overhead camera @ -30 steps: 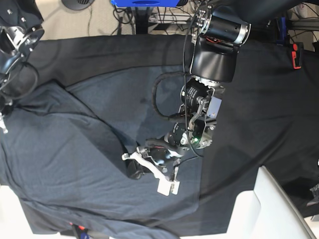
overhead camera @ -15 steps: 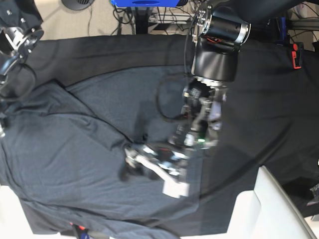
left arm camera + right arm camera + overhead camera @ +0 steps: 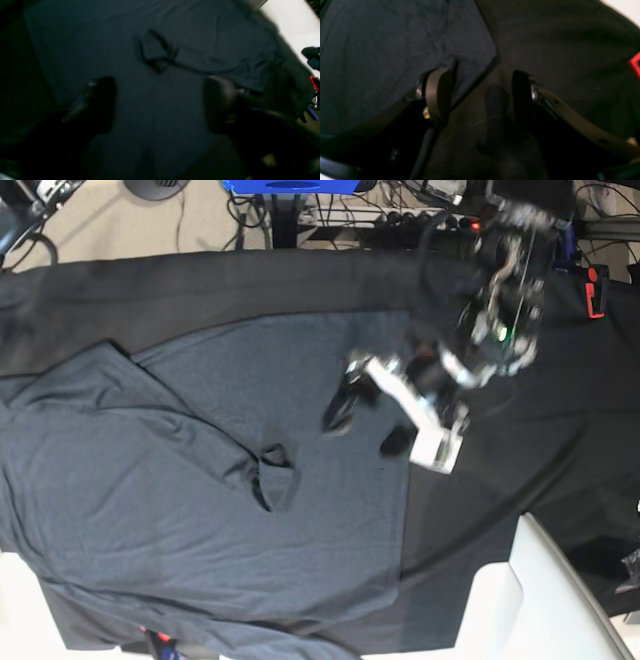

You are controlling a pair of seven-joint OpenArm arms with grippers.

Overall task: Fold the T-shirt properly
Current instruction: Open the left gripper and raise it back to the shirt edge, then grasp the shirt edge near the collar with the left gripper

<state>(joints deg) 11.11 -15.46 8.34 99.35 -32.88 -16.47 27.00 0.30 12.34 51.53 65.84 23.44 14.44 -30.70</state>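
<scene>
From my seat, starting at the left of the base view, I see one T-shirt (image 3: 150, 510) spread over the black table cloth (image 3: 560, 440), filling the left and middle of the table with its long axis running left to right; a single sleeve lies folded across the body and ends in a small bunched cuff (image 3: 272, 483) near the middle. The right arm barely shows in that view, only at the far left corner, so I go by its wrist camera: the right gripper (image 3: 480, 97) has its fingers parted with nothing between them, hanging over the cloth right at a shirt edge, the grey knit (image 3: 395, 50) to the camera's left of it and bare black covering under and to the right. Moving right, the left gripper (image 3: 395, 415) hangs above the shirt's right edge, blurred in the base view, its fingers likewise spread and empty in its own camera, where the bunched cuff (image 3: 157, 53) lies on the fabric beyond the fingertips. I judge the coming move turns on that: the cuff lies to the left and nearer side of the left gripper, and this arm is clearly the closer of the two. Count: one shirt, one table cloth, two grippers, neither holding anything.
</scene>
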